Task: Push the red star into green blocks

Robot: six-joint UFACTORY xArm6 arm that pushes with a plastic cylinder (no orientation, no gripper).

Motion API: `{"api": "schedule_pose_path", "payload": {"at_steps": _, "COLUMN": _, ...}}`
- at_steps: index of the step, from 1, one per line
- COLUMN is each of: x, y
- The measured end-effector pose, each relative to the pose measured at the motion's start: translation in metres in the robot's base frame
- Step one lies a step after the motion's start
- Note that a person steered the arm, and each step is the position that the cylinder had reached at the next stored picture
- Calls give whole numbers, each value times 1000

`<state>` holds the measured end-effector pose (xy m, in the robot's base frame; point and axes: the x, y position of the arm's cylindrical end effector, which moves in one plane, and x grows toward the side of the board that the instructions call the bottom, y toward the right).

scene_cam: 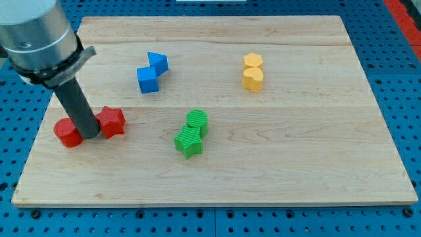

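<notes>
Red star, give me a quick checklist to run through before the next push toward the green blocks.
1. My tip sits on the red star's far side from the green blocks: ok, it is at the star's left.
2. Tip touching the star: cannot tell, very close.
3. Path to the green star and green cylinder: ok, bare wood between.
4. Red cylinder out of the push line: ok, left of the tip.
5. Blue blocks and yellow blocks away from the path: ok, nearer the view's top.
</notes>
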<state>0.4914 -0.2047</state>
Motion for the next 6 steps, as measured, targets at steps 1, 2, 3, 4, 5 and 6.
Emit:
{"api": "schedule_pose_path", "payload": {"at_steps": 1, "x": -17, "y": 36}}
{"api": "schedule_pose_path", "payload": {"at_steps": 2, "x": -28, "y": 91}}
{"api": "schedule_pose_path", "payload": {"at_steps": 3, "x": -27, "y": 57}}
{"api": "schedule_pose_path", "payload": {"at_steps": 4, "x": -49, "y": 72}}
{"api": "schedule_pose_path", "payload": {"at_steps": 5, "x": -55, "y": 95}}
{"api": "schedule_pose_path", "payload": {"at_steps": 6, "x": -54, "y": 137}}
